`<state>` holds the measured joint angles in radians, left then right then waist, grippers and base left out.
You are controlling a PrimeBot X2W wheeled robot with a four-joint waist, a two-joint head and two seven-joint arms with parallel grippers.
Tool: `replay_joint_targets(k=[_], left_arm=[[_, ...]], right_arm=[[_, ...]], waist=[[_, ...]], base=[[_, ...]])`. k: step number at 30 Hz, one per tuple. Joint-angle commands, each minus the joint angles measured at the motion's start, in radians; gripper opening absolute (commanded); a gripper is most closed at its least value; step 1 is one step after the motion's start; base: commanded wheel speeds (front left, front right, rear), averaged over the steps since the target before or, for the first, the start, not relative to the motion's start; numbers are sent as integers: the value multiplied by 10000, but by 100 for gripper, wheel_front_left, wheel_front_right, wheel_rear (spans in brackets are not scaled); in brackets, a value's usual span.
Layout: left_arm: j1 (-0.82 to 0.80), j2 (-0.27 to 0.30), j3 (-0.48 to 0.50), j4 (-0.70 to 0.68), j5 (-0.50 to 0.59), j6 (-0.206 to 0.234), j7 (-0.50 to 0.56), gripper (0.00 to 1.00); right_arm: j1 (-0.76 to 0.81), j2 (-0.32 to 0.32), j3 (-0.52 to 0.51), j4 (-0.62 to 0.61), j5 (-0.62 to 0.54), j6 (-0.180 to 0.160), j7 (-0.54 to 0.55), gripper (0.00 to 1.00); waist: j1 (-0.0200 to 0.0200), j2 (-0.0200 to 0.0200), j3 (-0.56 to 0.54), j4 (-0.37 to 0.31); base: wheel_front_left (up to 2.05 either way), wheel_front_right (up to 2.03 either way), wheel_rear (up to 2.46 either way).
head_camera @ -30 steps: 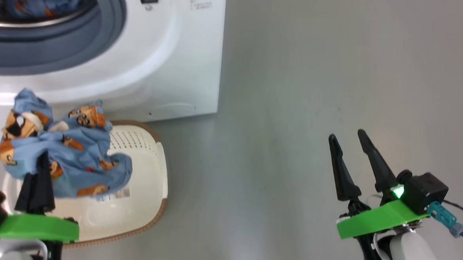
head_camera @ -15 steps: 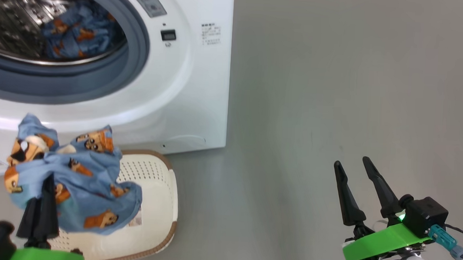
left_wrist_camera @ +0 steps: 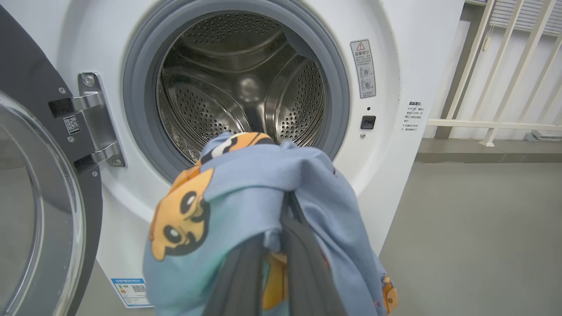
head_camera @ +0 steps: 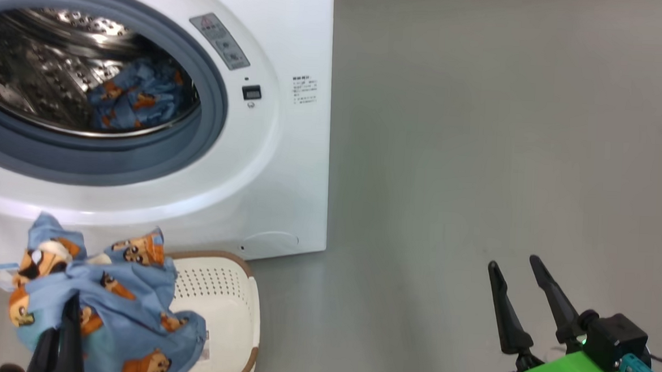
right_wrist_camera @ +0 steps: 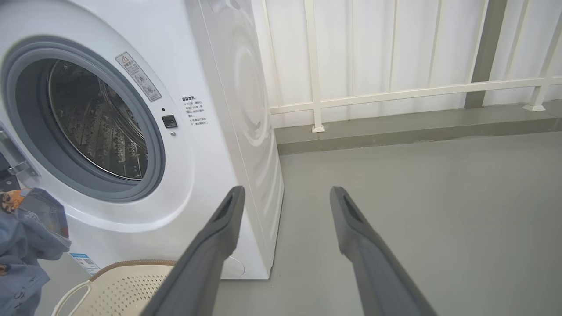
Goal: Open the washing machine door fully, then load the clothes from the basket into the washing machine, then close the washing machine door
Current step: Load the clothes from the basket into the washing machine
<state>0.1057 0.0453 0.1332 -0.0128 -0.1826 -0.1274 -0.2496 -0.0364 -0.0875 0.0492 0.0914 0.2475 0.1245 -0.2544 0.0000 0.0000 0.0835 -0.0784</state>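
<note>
The clothes (head_camera: 104, 304), a soft bundle of light blue fabric printed with orange-brown cartoon animals, hang low before the front of the big white boxy front-loading washing machine (head_camera: 286, 166), over the small cream-white perforated plastic basket (head_camera: 229, 294) at its foot. A second such garment (head_camera: 137, 99) lies inside the machine's perforated steel drum (left_wrist_camera: 241, 87). In the last second the head camera has tilted up, bringing more of the drum mouth into the head view, while the bundle keeps its place against the machine's lower front. I judge the lift done and the carry into the drum next. The left gripper (head_camera: 65, 333) pinches the bundle, its dark fingers (left_wrist_camera: 307, 272) pressed together. The right gripper (head_camera: 514, 263), off the machine's right side, is spread and empty. The round glossy black door (left_wrist_camera: 26, 184) stands open at the machine's left.
</note>
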Motion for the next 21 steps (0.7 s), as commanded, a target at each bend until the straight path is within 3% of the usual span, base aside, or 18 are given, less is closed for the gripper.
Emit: replay_joint_targets(k=[1, 21], left_arm=[[-10, 68, 346, -396, 79, 13, -122, 0], [823, 50, -4, -906, -219, 595, -122, 0]], right_arm=[[63, -65, 163, -296, -92, 62, -74, 100], [527, -44, 61, -470, -127, 62, -74, 100]], waist=[[0, 0, -235, -1], [0, 0, -685, 115]], base=[[0, 0, 0], [0, 0, 0]])
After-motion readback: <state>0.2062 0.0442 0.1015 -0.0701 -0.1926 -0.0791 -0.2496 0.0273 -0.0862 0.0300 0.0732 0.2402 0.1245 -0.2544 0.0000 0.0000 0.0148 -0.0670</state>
